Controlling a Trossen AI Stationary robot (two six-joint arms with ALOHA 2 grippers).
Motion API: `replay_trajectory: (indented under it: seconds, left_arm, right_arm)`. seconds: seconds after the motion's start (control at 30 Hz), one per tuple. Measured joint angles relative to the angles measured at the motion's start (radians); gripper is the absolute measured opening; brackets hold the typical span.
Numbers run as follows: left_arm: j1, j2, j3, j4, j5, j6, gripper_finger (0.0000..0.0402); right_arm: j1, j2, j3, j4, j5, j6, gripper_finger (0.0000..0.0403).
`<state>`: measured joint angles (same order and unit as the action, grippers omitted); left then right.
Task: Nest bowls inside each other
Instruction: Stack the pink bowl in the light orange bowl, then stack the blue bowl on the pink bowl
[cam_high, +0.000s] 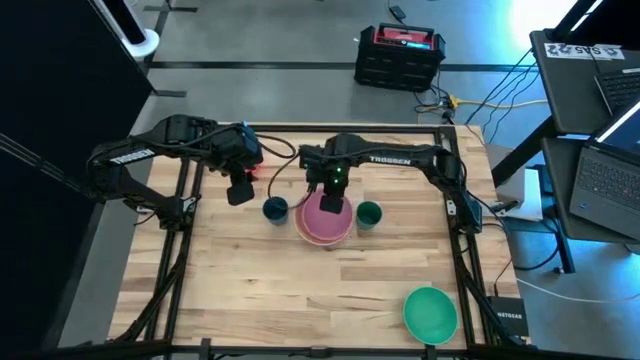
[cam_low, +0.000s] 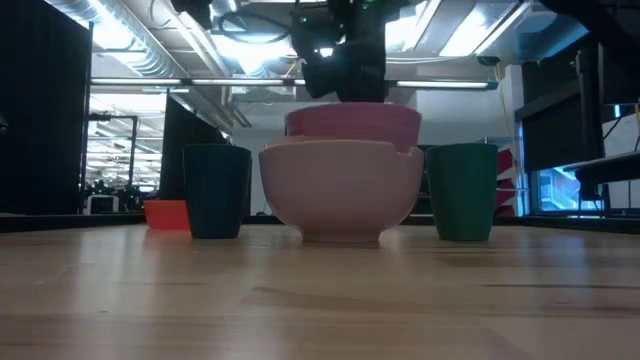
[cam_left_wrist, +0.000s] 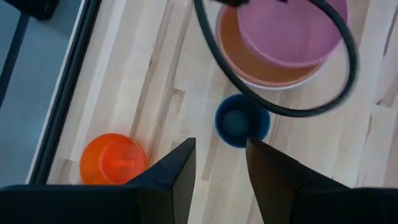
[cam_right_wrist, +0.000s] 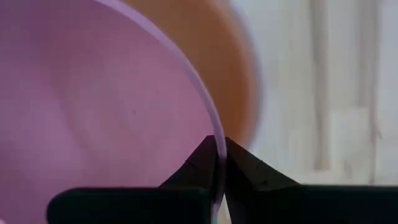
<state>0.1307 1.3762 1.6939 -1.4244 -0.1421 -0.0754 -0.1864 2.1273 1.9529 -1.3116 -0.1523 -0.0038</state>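
A pink bowl (cam_low: 352, 122) sits partly down inside a translucent peach bowl (cam_left_wrist: 249, 62), which is nested in a pale pink bowl (cam_low: 340, 195) at mid-table. My right gripper (cam_right_wrist: 217, 140) stands over them, shut on the pink bowl. A dark blue cup (cam_high: 275, 210) stands upright on the left of the stack and a dark green cup (cam_high: 369, 214) on its right. An orange-red bowl (cam_left_wrist: 112, 158) rests on the table near the far left. My left gripper (cam_left_wrist: 217, 162) hangs open above the table between the orange-red bowl and the blue cup. My right gripper pinches the pink bowl's rim (cam_right_wrist: 219, 163) on its far side, one finger inside the bowl and one outside. The fingers come from above, pointing down. The bowl's lower part is inside the peach bowl; whether it rests there I cannot tell.
A teal-green bowl (cam_high: 430, 312) stands alone near the table's front right corner. A black cable (cam_left_wrist: 336, 74) loops through the air over the stack. The near half of the wooden table (cam_high: 250, 290) is bare boards.
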Motion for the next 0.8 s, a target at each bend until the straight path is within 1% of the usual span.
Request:
replay_trajectory:
  seconds: [0.1,0.17,0.27,0.37,0.47,0.5,0.53,0.8]
  left_arm:
    - [0.000,0.000,0.000,0.001,0.000,0.005,0.0124]
    - [0.000,0.000,0.000,0.000,0.000,0.005,0.0124]
    - [0.000,0.000,0.000,-0.001,0.000,0.007,0.0124]
    - [0.000,0.000,0.000,-0.010,0.000,0.008,0.0124]
    - [0.000,0.000,0.000,-0.010,0.000,0.010,0.0124]
    - [0.000,0.000,0.000,-0.010,0.000,0.010,0.0124]
    - [-0.002,0.000,0.000,-0.010,0.000,0.011,0.0124]
    - [-0.037,0.000,0.000,-0.004,0.000,0.021,0.0124]
  right_arm:
    - [-0.004,0.000,-0.010,0.020,-0.007,-0.001,0.0041]
    - [-0.009,0.000,0.000,0.042,-0.018,0.001,0.0068]
    - [-0.013,-0.001,0.043,0.026,-0.023,-0.004,0.0112]
    - [-0.018,-0.002,0.113,-0.082,-0.024,-0.011,0.0150]
    - [0.005,-0.037,0.168,-0.213,-0.069,-0.042,0.0176]
    - [0.032,-0.063,0.165,-0.245,-0.077,-0.046,0.0182]
    - [0.080,-0.102,0.133,-0.242,-0.074,-0.023,0.0183]
    - [0.493,-0.421,-0.185,-0.154,-0.032,0.215,0.0185]
